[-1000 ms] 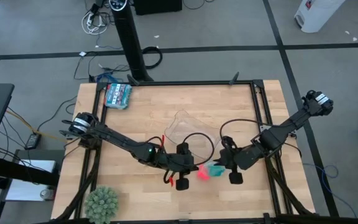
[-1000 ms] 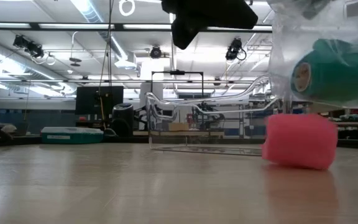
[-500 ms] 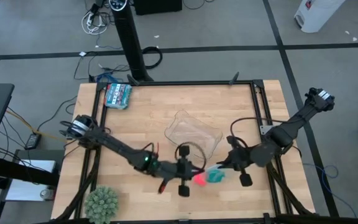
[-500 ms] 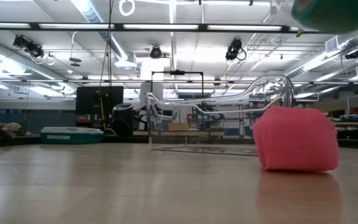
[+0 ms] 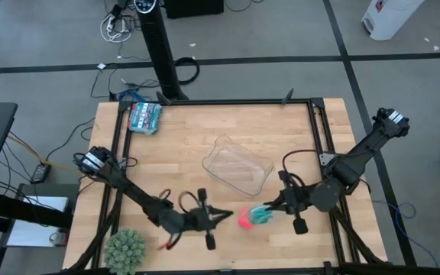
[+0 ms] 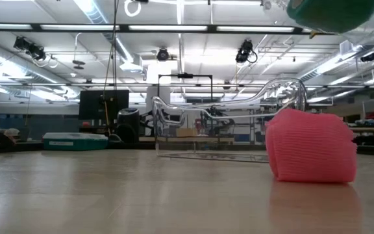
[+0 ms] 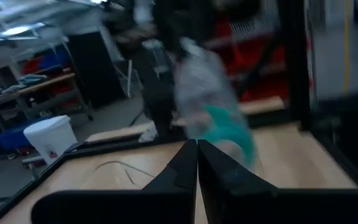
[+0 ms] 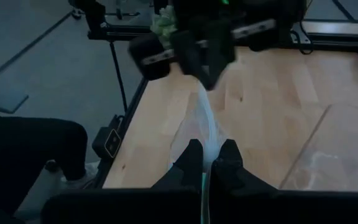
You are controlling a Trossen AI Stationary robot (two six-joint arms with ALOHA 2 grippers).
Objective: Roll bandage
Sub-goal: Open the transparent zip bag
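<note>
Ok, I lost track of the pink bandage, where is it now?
In the high view the bandage lies as a roll on the table's near half, right of centre, beside the teal roll at the right gripper.

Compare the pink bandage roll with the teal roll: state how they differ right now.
The bandage is pink-red and rests on the table; the teal roll is green-blue and hangs above the table, inside a clear plastic bag gripped by the right gripper. Nothing grips the bandage; the left gripper sits apart, shut. Both are small chunky rolls lying close together.
</note>
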